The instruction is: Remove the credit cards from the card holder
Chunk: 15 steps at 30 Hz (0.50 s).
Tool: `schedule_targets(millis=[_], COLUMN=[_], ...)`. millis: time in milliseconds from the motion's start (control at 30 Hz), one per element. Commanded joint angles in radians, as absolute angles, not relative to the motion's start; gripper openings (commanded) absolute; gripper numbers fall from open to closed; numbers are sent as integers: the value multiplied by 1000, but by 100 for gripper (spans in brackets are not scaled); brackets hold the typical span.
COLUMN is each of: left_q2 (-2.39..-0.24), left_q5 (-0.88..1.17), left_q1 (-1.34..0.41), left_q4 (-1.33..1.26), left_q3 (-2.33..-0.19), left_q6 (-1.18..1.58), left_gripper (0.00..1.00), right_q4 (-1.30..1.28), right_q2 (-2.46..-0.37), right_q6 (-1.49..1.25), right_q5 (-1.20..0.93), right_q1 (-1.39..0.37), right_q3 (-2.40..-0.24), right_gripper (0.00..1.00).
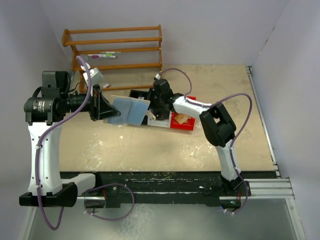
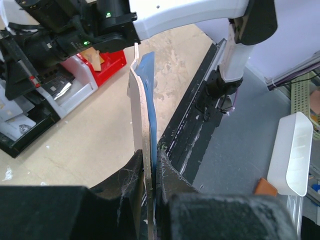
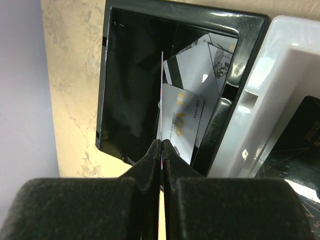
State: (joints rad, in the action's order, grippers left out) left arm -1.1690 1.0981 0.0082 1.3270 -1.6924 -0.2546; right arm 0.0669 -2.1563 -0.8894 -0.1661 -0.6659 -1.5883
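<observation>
Over table (image 1: 150, 145), card holder (image 1: 131, 111) (pale, blue-lined)

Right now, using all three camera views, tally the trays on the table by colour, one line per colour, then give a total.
black tray: 1
white tray: 1
red tray: 1
Total: 3

Soft, even overhead light, faint shadows; glare streaks the black tray (image 3: 200, 15); the 2 wrist views blur up close.
</observation>
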Motion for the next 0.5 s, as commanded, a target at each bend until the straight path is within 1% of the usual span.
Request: schedule_targets(millis=[0,100,133,300,367,467], left_q2=[-1154,-1160,-1161,-1166,-1167,-1169], left_q5=[1211,1224,1226,1235,1237,1248], left_q1=[10,10,9,10,9,9], left_q4=[1328,1334,1333,1332,1332,1329], left_q3=[-1700,-1700,-1700,-1706,-1711,-1714], left_q6=[-264,-263,-263,-260,-258,-255], left_gripper=[0,0,0,0,0,0], right_q4=[62,45,41,25,14,23], right_q2=[-2128,-2103,-2088,-1994,-1950,-1846], right_q6=[-875,-856,-850,-837,-827,-791], right_q5=[-140,-138,-134,-115,-113,-106], right_q1=[-678,-678,-678,-678,-678,-678], right_q3=[-1638,-1641,-1635,-1574,-1553,-1515], right_gripper=[0,0,3,35,43,50])
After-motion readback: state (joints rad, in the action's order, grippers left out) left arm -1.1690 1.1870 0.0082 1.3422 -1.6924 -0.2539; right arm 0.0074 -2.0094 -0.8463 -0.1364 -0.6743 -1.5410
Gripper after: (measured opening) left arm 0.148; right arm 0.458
